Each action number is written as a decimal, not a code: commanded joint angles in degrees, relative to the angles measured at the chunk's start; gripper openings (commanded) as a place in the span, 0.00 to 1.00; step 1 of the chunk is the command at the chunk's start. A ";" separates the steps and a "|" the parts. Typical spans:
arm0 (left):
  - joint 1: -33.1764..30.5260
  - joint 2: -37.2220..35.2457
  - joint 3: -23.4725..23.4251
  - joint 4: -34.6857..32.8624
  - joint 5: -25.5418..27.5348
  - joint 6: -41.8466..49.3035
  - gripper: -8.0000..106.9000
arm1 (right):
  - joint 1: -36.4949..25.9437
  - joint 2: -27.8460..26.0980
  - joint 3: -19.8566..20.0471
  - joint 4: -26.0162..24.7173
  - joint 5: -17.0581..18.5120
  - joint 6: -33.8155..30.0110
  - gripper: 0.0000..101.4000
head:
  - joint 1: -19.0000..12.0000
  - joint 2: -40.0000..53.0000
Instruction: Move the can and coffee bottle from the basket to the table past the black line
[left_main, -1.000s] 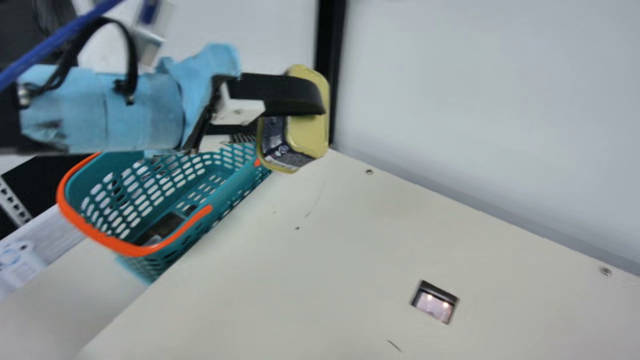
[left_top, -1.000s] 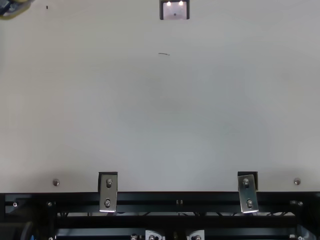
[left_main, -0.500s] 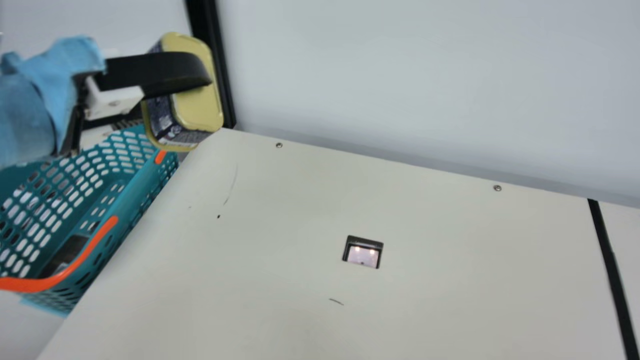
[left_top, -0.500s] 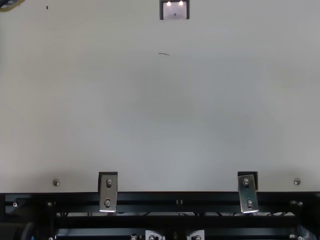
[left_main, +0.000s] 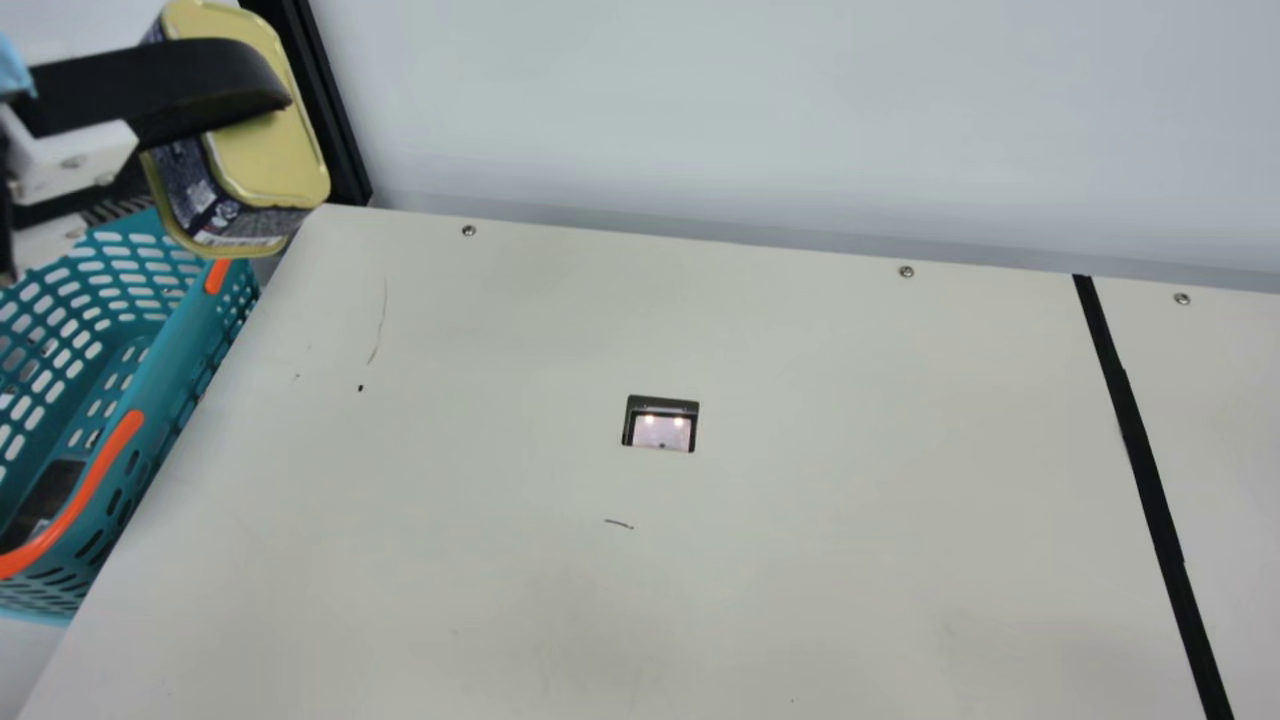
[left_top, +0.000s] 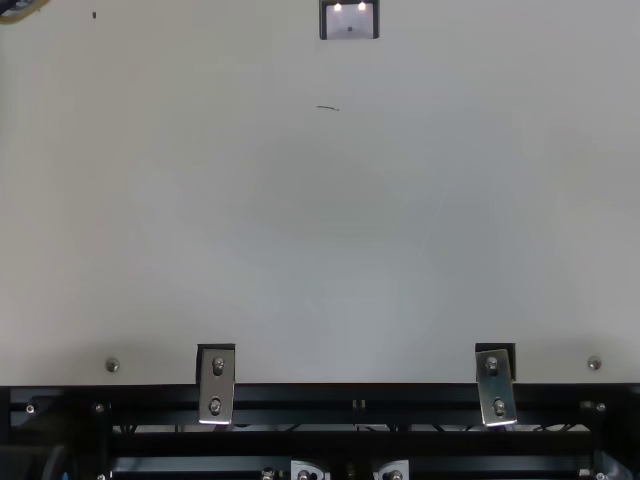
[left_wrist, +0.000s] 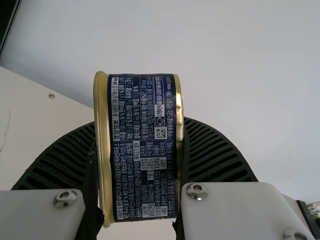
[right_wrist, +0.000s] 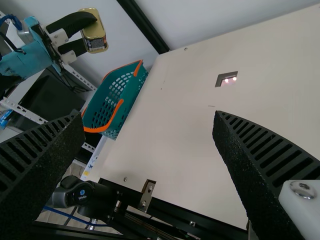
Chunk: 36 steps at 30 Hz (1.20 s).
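Main risk we see: the can (left_main: 265, 165) gets dropped short. Left claw (left_wrist: 139, 150) is clamped on it across both flat ends, up in the air around the basket (left_main: 172, 340), while the black line (left_main: 1143, 470) is well off across the bench (left_main: 800, 560). If the left arm can't reach that far, we'd expect a release on the wrong side, or a handover that could fumble. Right claw (right_wrist: 148, 120) has its fingers well apart, nothing between them.

Slip risk: smooth metal ends, so a knock could twist the can loose. Likely causes are the basket rim if the path dips, or the black post (left_main: 325, 110) behind; we can't judge how close that is. Set down on the square cutout (left_main: 660, 424), it might land unevenly.

Hard to make out: a dark shape (left_main: 45, 500) low in the basket; we can't tell if that's the coffee bottle, so picking the wrong item is possible later. Main view crops the basket and the left arm; top view catches just a gold edge in its corner. Whether the can hangs directly over the basket, we can't say.
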<state>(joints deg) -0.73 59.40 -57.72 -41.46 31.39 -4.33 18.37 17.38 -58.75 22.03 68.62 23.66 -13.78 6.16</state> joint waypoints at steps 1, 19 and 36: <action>0.00 0.00 0.00 0.00 0.00 0.00 0.16 | 0.00 0.00 0.00 0.00 0.00 0.00 1.00 | -0.15 -0.80; -6.48 3.39 3.26 7.09 -11.44 3.47 0.16 | 0.00 0.00 0.00 0.00 0.00 0.00 1.00 | -0.15 -0.80; -23.80 13.40 14.54 13.20 -35.54 5.85 0.16 | 0.00 0.00 0.00 0.00 0.00 0.00 1.00 | -0.15 -0.80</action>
<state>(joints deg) -22.81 71.62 -43.55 -28.54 -1.36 1.79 18.37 17.38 -58.75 22.03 68.62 23.66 -13.78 6.16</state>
